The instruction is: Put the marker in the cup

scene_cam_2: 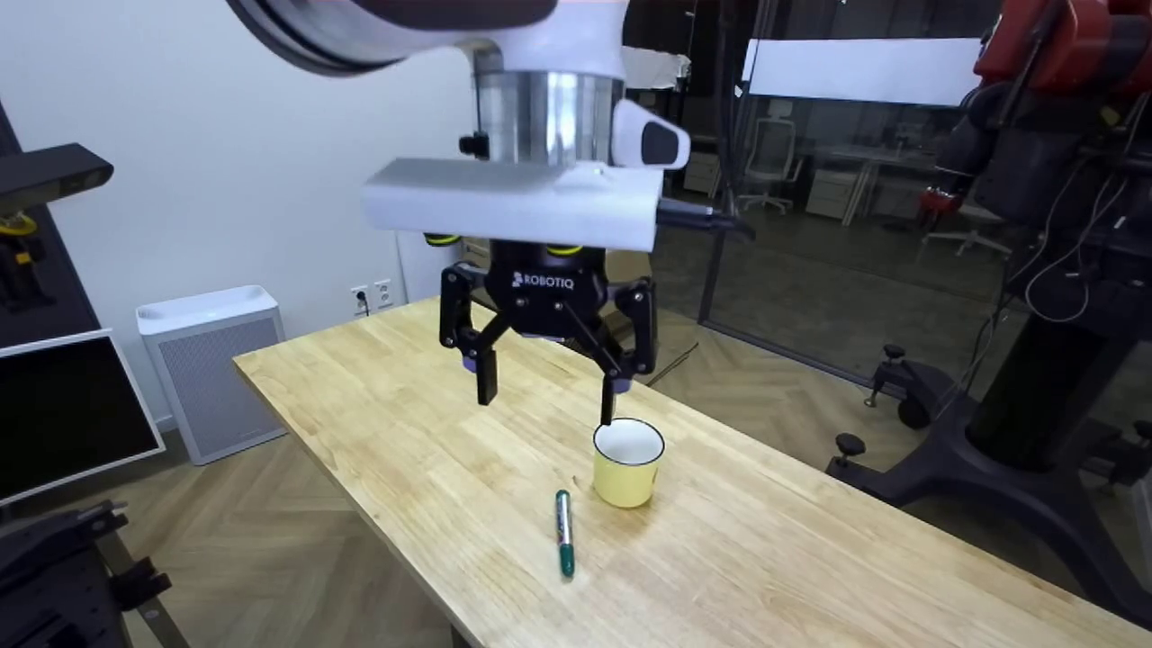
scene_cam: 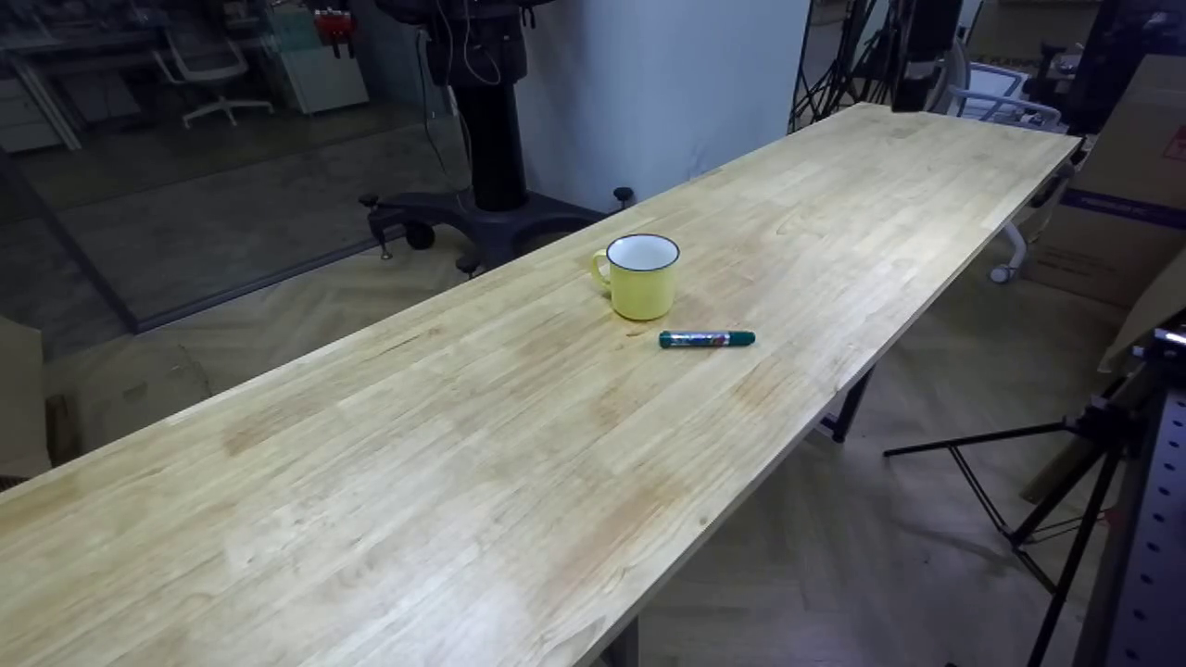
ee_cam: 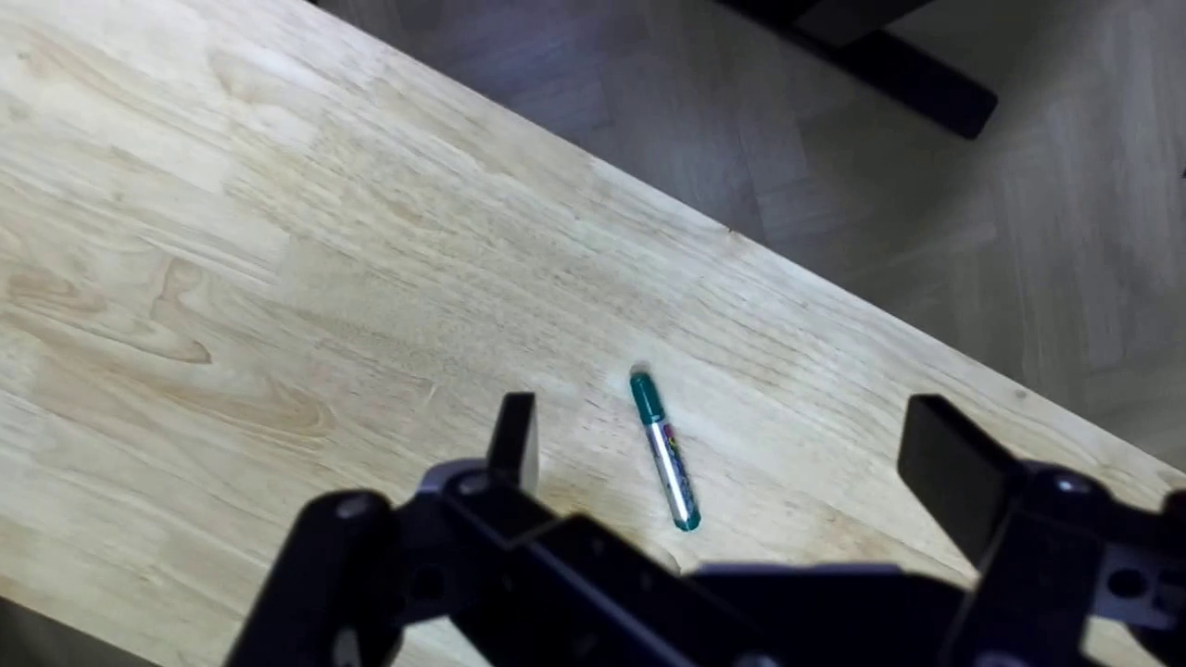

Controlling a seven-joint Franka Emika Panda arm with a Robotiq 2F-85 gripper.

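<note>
The marker lies flat on the wooden table, green at both ends with a silvery printed barrel. It shows in both exterior views point(scene_cam: 707, 339) point(scene_cam_2: 564, 533) and in the wrist view point(ee_cam: 666, 454). The yellow cup stands upright close beside it in both exterior views point(scene_cam: 642, 292) point(scene_cam_2: 623, 483); its white inside looks empty. The cup does not show in the wrist view. My gripper point(scene_cam_2: 547, 412) is open and empty, above the table, with one fingertip overlapping the cup's rim in that view. In the wrist view the marker lies between the gripper's spread fingers point(ee_cam: 718, 417), below them.
The long wooden table point(scene_cam: 445, 445) has its edge near the marker in the wrist view point(ee_cam: 593, 162). A dark wheeled stand point(scene_cam: 491, 208) is on the floor beyond the table's edge on the cup's side. A tripod point(scene_cam: 1066, 500) stands off the opposite edge.
</note>
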